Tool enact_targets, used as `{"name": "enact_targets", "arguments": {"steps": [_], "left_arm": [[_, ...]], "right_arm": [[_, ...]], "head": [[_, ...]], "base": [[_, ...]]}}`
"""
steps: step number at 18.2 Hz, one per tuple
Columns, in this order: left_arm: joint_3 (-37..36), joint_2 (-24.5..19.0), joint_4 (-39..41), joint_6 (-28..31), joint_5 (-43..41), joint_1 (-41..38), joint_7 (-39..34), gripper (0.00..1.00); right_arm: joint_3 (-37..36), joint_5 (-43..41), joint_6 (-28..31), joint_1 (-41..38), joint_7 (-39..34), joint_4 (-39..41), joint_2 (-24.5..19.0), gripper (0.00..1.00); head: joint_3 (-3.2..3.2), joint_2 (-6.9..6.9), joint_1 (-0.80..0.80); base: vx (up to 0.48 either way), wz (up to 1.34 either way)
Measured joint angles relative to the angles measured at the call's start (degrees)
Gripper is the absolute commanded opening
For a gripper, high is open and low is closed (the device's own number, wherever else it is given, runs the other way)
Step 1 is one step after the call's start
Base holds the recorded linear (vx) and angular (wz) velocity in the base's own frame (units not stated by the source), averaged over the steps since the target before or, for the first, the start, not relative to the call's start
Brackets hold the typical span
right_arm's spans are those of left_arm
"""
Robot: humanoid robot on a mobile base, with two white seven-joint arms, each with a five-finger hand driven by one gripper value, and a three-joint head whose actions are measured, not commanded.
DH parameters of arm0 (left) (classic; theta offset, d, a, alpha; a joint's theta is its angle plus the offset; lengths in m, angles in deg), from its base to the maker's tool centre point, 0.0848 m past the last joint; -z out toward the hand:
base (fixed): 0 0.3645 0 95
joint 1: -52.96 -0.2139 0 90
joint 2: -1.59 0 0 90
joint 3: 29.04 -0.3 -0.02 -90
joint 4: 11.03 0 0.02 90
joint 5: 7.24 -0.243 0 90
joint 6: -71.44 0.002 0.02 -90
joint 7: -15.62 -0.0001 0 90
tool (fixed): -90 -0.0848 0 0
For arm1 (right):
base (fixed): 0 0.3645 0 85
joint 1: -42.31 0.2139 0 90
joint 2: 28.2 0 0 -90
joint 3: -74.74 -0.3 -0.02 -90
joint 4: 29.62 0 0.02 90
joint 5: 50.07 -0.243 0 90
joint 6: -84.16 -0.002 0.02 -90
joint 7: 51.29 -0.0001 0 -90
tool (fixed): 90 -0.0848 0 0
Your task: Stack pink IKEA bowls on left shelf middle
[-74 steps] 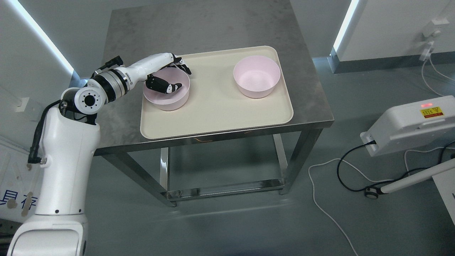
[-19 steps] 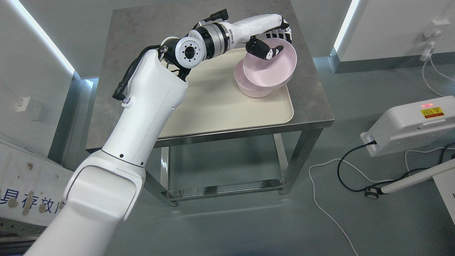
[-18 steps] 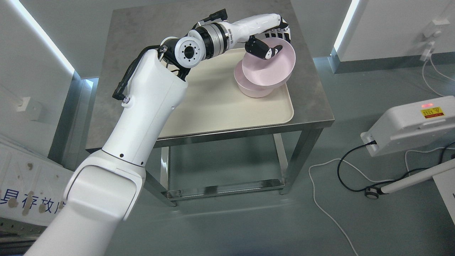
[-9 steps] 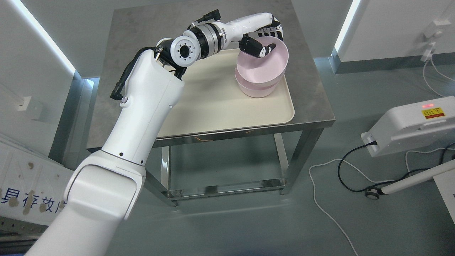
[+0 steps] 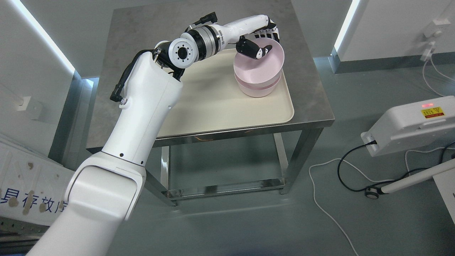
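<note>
Head view of the stacking step. The left hand (image 5: 258, 42) grips the far-left rim of the upper pink bowl (image 5: 259, 65), thumb inside the wall and the other fingers (image 5: 267, 32) curled over the outside. This bowl sits partly nested in the lower pink bowl (image 5: 256, 89), which stands on the right part of the cream tray (image 5: 213, 106) on the steel counter (image 5: 142, 28).

The relation that governs the coming move is the fit of the two rims: the upper bowl lies directly below and toward the viewer from the hand, its mouth facing up with a slight tilt toward the near side, so its rim stands higher at the gripped edge than at the opposite edge. Both bowls are round and have no long axis; the axis that matters is the vertical one through their centres, and the two appear nearly aligned.

The nesting looks almost complete; what probably remains is to level the rim and let go. The right arm does not show.
</note>
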Motion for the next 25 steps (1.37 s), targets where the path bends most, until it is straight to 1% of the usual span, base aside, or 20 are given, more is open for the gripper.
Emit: {"name": "enact_targets", "arguments": {"steps": [1,2,3,4,5,6,8,10,12,13,15,17,20,22,25], "left_arm": [[0.09,0.01,-0.09,0.00,-0.04,0.01,0.00,0.12],[0.14,0.02,-0.13,0.00,-0.07,0.02,0.00,0.19],[0.20,0.02,-0.19,0.00,-0.09,0.02,-0.05,0.30],[0.24,0.03,-0.23,0.00,-0.10,0.01,-0.09,0.47],[0.27,0.03,-0.28,0.00,-0.11,0.00,-0.13,0.56],[0.32,0.03,-0.32,-0.01,-0.12,-0.03,-0.14,0.59],[0.44,0.04,-0.29,-0.04,-0.13,-0.16,-0.15,0.71],[1.23,0.05,0.39,-0.11,0.00,-0.27,-0.15,0.80],[3.67,0.06,2.29,-0.15,0.43,-0.89,-0.15,0.86],[5.15,0.06,3.62,0.10,1.10,-1.51,-0.16,0.86],[8.05,0.07,6.72,0.81,5.25,-3.31,0.20,0.86],[10.17,0.07,10.39,2.03,9.04,-6.59,1.91,0.86],[12.22,0.08,16.32,2.98,12.63,-13.54,5.99,0.86],[13.03,0.08,19.64,3.13,13.15,-17.93,7.16,0.86],[14.00,0.08,23.67,3.23,9.95,-22.91,7.74,0.84]], "right_arm": [[0.00,0.00,0.00,0.00,0.00,0.00,0.00,1.00],[0.00,0.00,0.00,0.00,0.00,0.00,0.00,1.00],[0.00,0.00,0.00,0.00,0.00,0.00,0.00,1.00],[0.00,0.00,0.00,0.00,0.00,0.00,0.00,1.00],[0.00,0.00,-0.01,0.00,0.00,0.00,0.00,1.00],[0.00,0.00,-0.01,0.00,0.00,0.00,0.00,1.00],[0.00,0.00,-0.01,0.00,0.00,0.00,0.00,1.00],[0.00,0.00,-0.01,0.00,0.00,0.00,0.00,1.00],[0.00,0.00,-0.01,0.00,0.00,0.00,0.00,1.00],[0.00,0.00,-0.01,0.01,0.00,0.00,0.00,1.00],[0.00,0.00,-0.02,0.01,0.00,0.00,0.00,1.00],[0.00,0.00,-0.02,0.01,0.00,0.00,0.00,1.00],[0.00,0.00,-0.03,0.01,0.00,0.00,0.00,1.00],[0.00,0.00,-0.03,0.01,0.00,0.00,0.00,1.00],[0.00,0.00,-0.03,0.01,0.00,0.00,0.00,1.00]], "head": [[0.00,0.00,0.00],[0.00,0.00,0.00],[0.00,0.00,0.00],[0.00,0.00,0.00],[0.00,0.00,0.00],[0.00,0.00,0.00],[0.00,0.00,0.00],[0.00,0.00,0.00],[0.00,0.00,0.00],[0.00,0.00,0.00],[0.00,0.00,0.00],[0.00,0.00,0.00],[0.00,0.00,0.00],[0.00,0.00,0.00],[0.00,0.00,0.00]], "base": [[0.000,0.00],[0.000,0.00],[0.000,0.00],[0.000,0.00],[0.000,0.00],[0.000,0.00],[0.000,0.00],[0.000,0.00],[0.000,0.00],[0.000,0.00],[0.000,0.00],[0.000,0.00],[0.000,0.00],[0.000,0.00],[0.000,0.00]]}}
